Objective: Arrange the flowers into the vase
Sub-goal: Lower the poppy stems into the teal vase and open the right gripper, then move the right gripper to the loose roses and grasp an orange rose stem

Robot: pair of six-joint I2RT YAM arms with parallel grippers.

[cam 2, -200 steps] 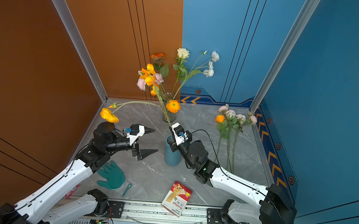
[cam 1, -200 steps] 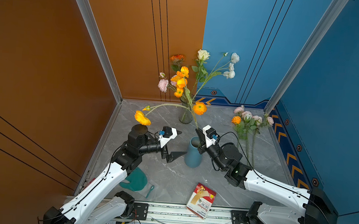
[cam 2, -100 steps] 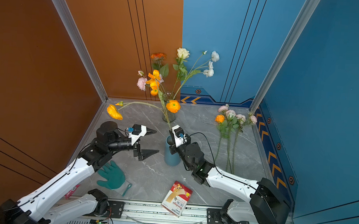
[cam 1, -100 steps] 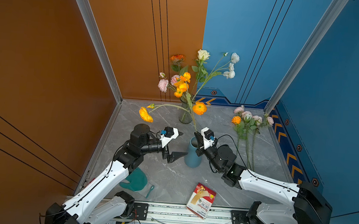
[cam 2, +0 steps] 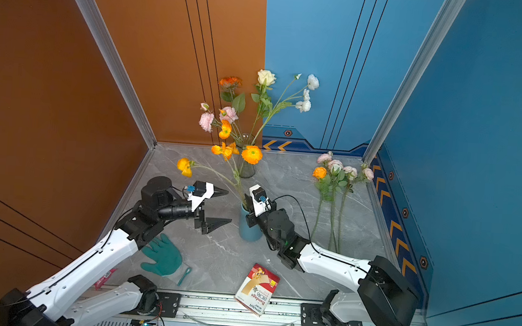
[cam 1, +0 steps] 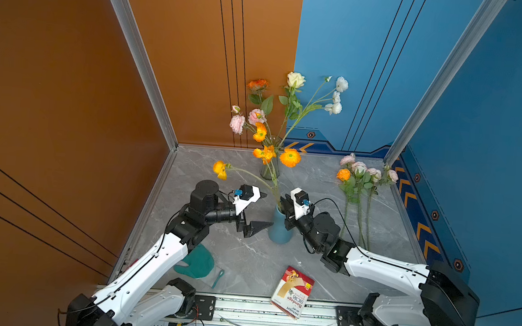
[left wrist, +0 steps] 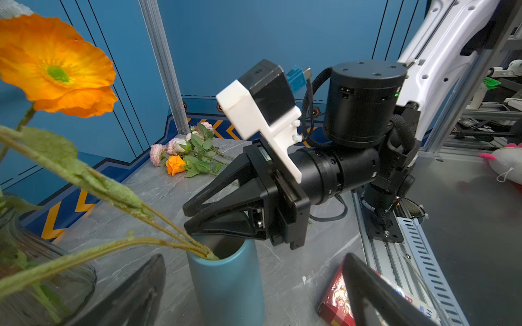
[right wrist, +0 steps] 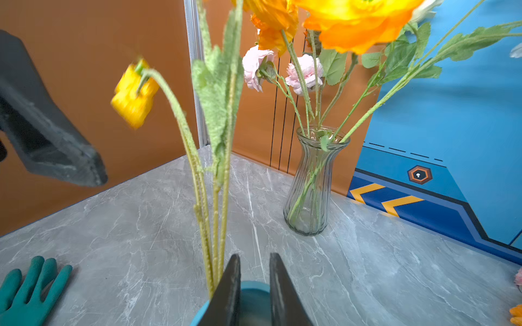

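Marble tabletop, red "HYNAUT Bandage" box, flowers in blue vase

Blue vase, orange/pink/wht flowers, teal glove, gry-marbled table.

Bright, even overhead light, soft faint shadows on worktop, no harsh glare. Both top views sharp, wall lines splaying toward edges. Right wrist view: yellow bloom motion-blurred, close orange bloom soft.

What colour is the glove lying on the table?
The glove is teal green. It shows best in a top view, spread flat beside the left arm.
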